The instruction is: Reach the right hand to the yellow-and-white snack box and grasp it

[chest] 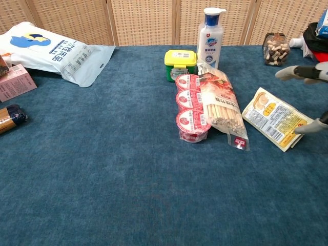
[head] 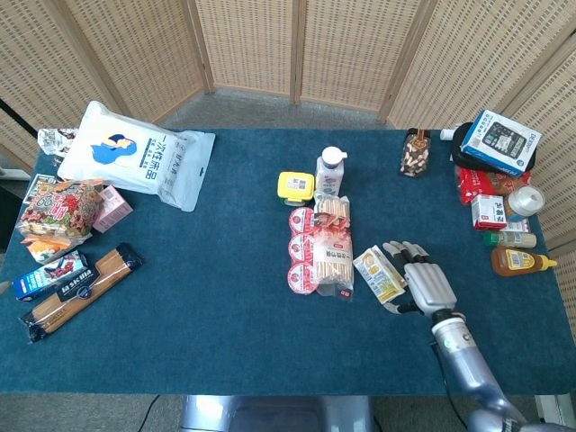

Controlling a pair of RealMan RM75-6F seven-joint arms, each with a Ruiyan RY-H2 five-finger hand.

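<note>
The yellow-and-white snack box (head: 378, 274) lies flat on the blue table, right of the chopstick packet; the chest view shows the same snack box (chest: 275, 118) at mid-right. My right hand (head: 423, 283) hovers just to the box's right, its fingers spread over the box's right edge and nothing held. In the chest view only the right hand's fingertips (chest: 300, 73) enter from the right edge, one low by the box's near corner. A fingertip of my left hand shows at the left edge of the head view.
A packet of chopsticks and a row of red-lidded cups (head: 302, 249) lie left of the box. A yellow tub (head: 295, 186) and a white bottle (head: 330, 170) stand behind. A nut jar (head: 416, 153) and several groceries (head: 495, 180) crowd the far right edge.
</note>
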